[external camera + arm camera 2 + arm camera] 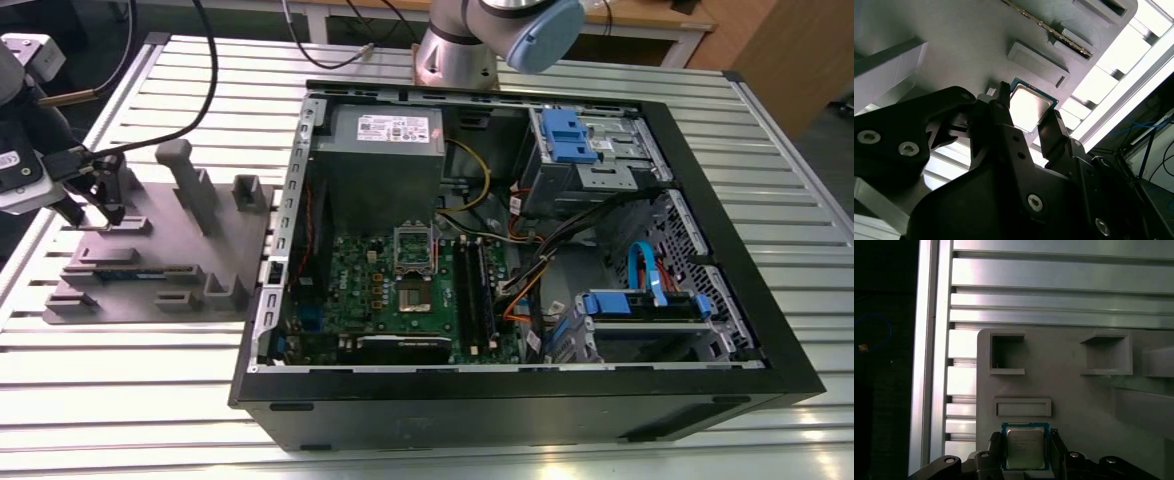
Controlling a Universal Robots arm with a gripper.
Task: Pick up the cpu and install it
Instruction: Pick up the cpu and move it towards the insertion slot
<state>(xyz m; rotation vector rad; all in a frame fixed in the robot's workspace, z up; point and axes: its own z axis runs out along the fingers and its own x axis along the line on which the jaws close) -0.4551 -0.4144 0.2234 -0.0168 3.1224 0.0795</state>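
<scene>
Fingers (1006, 120) pointing straight down at the grey fixture (1069, 400) pinch the cpu (1025, 449) by two opposite edges.

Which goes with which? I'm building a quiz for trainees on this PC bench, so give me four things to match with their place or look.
Things:
1. cpu
2. fixture
3. case
4. socket

Descriptions:
A. black, lying open on the slatted table
B. on the motherboard inside the case
C. silver top, on the fixture at the claw
D. grey, at the exterior view's left of the case

Pairs: 1-C, 2-D, 3-A, 4-B
</scene>
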